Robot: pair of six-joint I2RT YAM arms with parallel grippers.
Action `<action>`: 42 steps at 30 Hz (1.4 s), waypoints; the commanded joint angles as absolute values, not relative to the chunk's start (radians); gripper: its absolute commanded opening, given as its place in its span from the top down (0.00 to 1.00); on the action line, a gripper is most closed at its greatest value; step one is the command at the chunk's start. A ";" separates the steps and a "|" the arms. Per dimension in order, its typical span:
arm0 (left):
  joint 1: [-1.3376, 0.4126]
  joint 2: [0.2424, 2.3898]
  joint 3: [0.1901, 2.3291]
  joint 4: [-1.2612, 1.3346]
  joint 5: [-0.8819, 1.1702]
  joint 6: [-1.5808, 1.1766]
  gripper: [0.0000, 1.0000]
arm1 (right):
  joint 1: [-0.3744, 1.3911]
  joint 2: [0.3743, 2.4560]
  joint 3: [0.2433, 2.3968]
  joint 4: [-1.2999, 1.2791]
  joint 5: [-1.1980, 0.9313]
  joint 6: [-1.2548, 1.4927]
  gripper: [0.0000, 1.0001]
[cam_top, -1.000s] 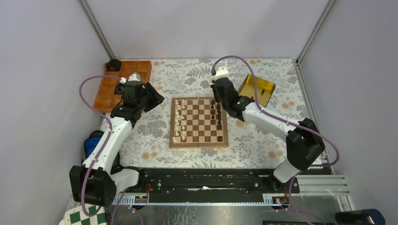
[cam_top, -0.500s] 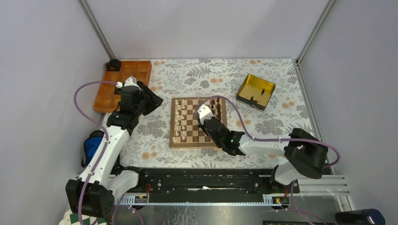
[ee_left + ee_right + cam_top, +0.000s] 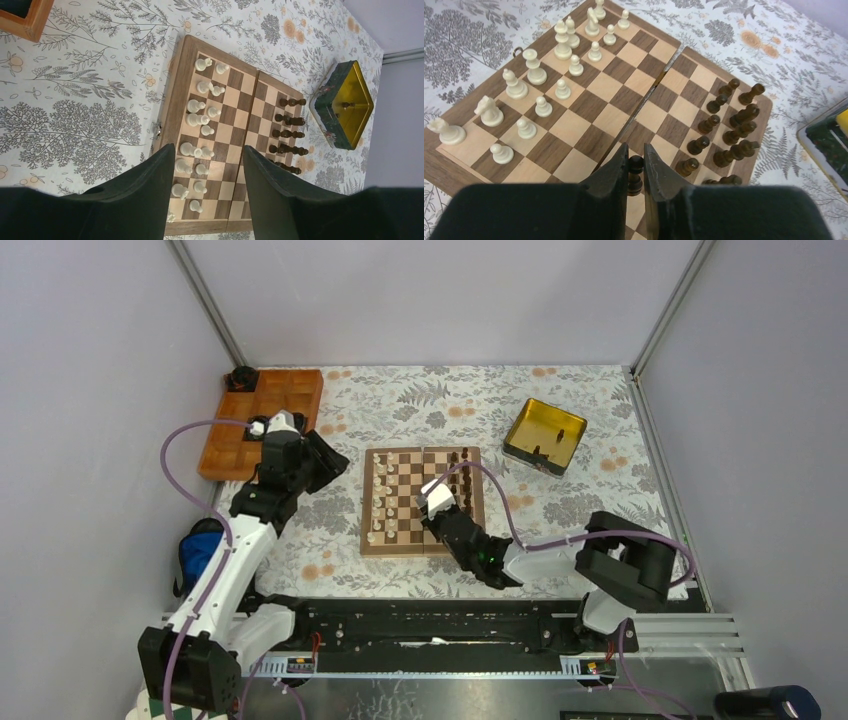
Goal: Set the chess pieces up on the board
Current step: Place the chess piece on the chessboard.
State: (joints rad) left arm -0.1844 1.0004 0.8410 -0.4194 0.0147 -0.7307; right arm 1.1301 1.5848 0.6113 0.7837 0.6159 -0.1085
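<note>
Right wrist view: right claw [image 3: 635,159] is almost closed, pinching a dark chess piece [image 3: 635,172] over the near part of the board [image 3: 610,120]; the piece's lower end is hidden by the claw. White pieces [image 3: 535,75] stand on the board's left side, dark pieces [image 3: 724,120] on its right. Left claw [image 3: 207,149] hangs half open and empty above the bench [image 3: 75,125], beside the board. Top view hides the right claw's tips.

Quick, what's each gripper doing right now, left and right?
Left gripper: open, holding nothing.
Right gripper: closed on a dark chess piece.
</note>
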 commanded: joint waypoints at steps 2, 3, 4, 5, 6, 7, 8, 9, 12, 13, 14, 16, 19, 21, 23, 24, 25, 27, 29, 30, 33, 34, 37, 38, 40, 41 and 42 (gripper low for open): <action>-0.192 0.963 0.809 -0.373 -0.025 -0.724 0.40 | 1.160 1.666 0.588 1.013 0.666 -0.087 1.00; -0.193 0.957 0.802 -0.369 -0.025 -0.723 0.40 | 1.165 1.682 0.584 1.032 0.675 -0.088 1.00; -0.192 0.953 0.792 -0.364 -0.025 -0.721 0.40 | 1.171 1.695 0.581 1.051 0.682 -0.087 1.00; -0.192 0.948 0.786 -0.361 -0.026 -0.719 0.40 | 1.176 1.709 0.580 1.065 0.693 -0.089 1.00; -0.193 0.944 0.780 -0.359 -0.028 -0.716 0.40 | 1.182 1.722 0.578 1.082 0.700 -0.089 1.00; -0.192 0.940 0.775 -0.359 -0.030 -0.712 0.40 | 1.189 1.734 0.576 1.097 0.708 -0.090 1.00; -0.193 0.934 0.770 -0.360 -0.033 -0.708 0.40 | 1.195 1.744 0.573 1.111 0.715 -0.092 1.00; -0.193 0.929 0.764 -0.360 -0.036 -0.705 0.40 | 1.203 1.753 0.571 1.125 0.723 -0.094 1.00; -0.193 0.912 0.746 -0.357 -0.037 -0.700 0.40 | 1.223 1.783 0.569 1.160 0.755 -0.111 1.00; -0.193 0.909 0.741 -0.356 -0.035 -0.698 0.40 | 1.227 1.792 0.570 1.172 0.763 -0.113 1.00; -0.193 0.905 0.736 -0.355 -0.033 -0.696 0.40 | 1.230 1.799 0.567 1.182 0.769 -0.113 1.00; -0.193 0.900 0.728 -0.355 -0.032 -0.691 0.40 | 1.232 1.812 0.565 1.195 0.781 -0.109 1.00; -0.193 0.895 0.716 -0.352 -0.031 -0.685 0.40 | 1.236 1.830 0.557 1.213 0.797 -0.100 1.00; -0.193 0.892 0.707 -0.350 -0.029 -0.681 0.40 | 1.242 1.844 0.549 1.226 0.811 -0.095 0.98; -0.192 0.890 0.699 -0.350 -0.028 -0.680 0.40 | 1.247 1.854 0.541 1.241 0.824 -0.092 0.94; -0.193 0.888 0.697 -0.348 -0.028 -0.680 0.40 | 1.248 1.856 0.538 1.242 0.828 -0.091 0.91; -0.193 0.888 0.694 -0.347 -0.028 -0.680 0.40 | 1.251 1.856 0.536 1.245 0.832 -0.091 0.87; -0.193 0.889 0.692 -0.347 -0.026 -0.681 0.40 | 1.254 1.856 0.533 1.245 0.835 -0.091 0.76; -0.193 0.890 0.693 -0.347 -0.023 -0.684 0.40 | 1.255 1.846 0.535 1.230 0.833 -0.091 0.67; -0.193 0.891 0.692 -0.348 -0.021 -0.685 0.40 | 1.256 1.837 0.539 1.216 0.827 -0.091 0.64; -0.193 0.893 0.695 -0.352 -0.020 -0.693 0.40 | 1.256 1.802 0.557 1.157 0.814 -0.093 0.52; -0.193 0.895 0.699 -0.354 -0.020 -0.696 0.40 | 1.256 1.789 0.565 1.134 0.808 -0.097 0.50; -0.193 0.905 0.717 -0.366 -0.021 -0.701 0.40 | 1.256 1.750 0.594 1.074 0.806 -0.116 0.48; -0.193 0.912 0.727 -0.370 -0.024 -0.701 0.40 | 1.256 1.734 0.605 1.054 0.805 -0.122 0.49; -0.193 0.923 0.752 -0.385 -0.029 -0.701 0.40 | 1.256 1.701 0.630 1.004 0.799 -0.132 0.49; -0.193 0.931 0.768 -0.395 -0.032 -0.701 0.40 | 1.256 1.685 0.646 0.979 0.795 -0.138 0.48; -0.193 0.937 0.783 -0.403 -0.034 -0.700 0.40 | 1.256 1.672 0.664 0.951 0.792 -0.145 0.49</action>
